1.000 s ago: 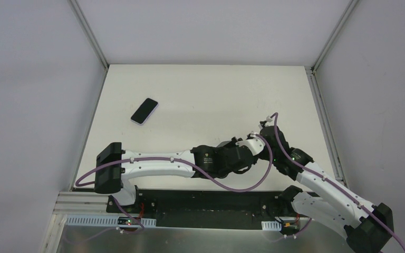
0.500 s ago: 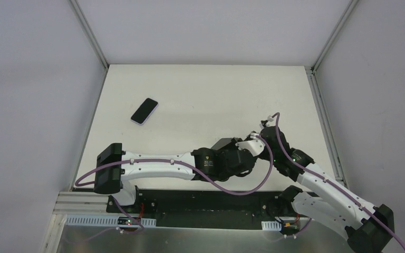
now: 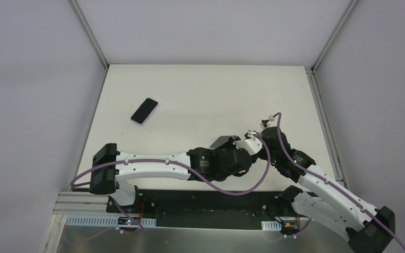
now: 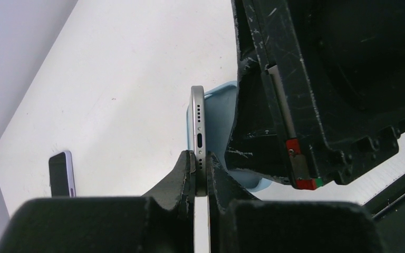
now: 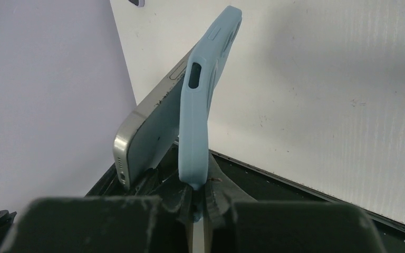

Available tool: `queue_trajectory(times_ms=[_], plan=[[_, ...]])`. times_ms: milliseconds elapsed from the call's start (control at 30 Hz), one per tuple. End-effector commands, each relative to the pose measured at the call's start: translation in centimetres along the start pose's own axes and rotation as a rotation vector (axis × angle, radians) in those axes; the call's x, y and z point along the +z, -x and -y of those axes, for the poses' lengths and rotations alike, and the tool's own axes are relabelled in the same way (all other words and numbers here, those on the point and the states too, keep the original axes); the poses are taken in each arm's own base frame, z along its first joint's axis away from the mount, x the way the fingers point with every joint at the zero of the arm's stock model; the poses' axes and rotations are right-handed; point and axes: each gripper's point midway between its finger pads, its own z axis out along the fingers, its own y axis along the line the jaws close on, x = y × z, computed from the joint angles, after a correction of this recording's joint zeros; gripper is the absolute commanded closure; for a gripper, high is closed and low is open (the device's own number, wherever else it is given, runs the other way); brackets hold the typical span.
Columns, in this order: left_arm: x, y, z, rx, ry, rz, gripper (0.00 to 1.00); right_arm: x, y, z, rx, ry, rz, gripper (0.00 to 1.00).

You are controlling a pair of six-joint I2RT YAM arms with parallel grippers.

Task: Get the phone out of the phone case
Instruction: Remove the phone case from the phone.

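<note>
Left wrist view: left end effector pinched tight on the silver phone, which tilts away from the blue phone case just beside it; right end effector clamps that phone case.

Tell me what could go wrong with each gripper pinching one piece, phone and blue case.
The left gripper pinches the phone only by its thin bottom edge, so it may slip and fall to the table. The right gripper holds just the rim of the blue case, and the phone's far end looks seated in it; the rim might pull free first.
</note>
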Motion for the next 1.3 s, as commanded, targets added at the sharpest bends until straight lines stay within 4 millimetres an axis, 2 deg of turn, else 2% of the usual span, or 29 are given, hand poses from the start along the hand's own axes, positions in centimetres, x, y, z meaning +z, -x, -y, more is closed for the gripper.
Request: queue_trajectory(times_ms=[0,233,600,800,933,1067,1167,1267], plan=[[-2.6,2.1,-2.9,-0.037,0.045,0.071,1.00,-0.1,1.4,-0.4,-0.023,0.009,0.067,1.00],[-3.6,3.1,-2.8,-0.018,0.043,0.098,1.00,0.3,1.6,0.5,-0.037,-0.030,0.075,1.00],[-4.9,3.8,-3.8,-0.014,0.069,0.127,1.00,0.7,2.3,1.9,-0.056,-0.087,0.102,1.00],[-6.2,3.8,-6.1,-0.027,0.129,0.145,1.00,-0.2,3.0,3.6,-0.081,-0.138,0.143,1.00],[-7.5,2.8,-8.6,-0.050,0.184,0.156,1.00,-1.2,4.9,5.5,-0.092,-0.183,0.257,1.00],[-8.2,0.6,-10.5,-0.076,0.248,0.149,1.00,-1.8,7.9,7.0,-0.013,-0.205,0.418,1.00],[-8.2,-1.2,-11.0,-0.119,0.259,0.147,1.00,-1.5,10.5,6.5,0.120,-0.115,0.541,1.00],[-8.3,-2.5,-11.2,-0.149,0.253,0.151,1.00,-1.9,14.3,5.2,0.248,-0.003,0.713,1.00]])
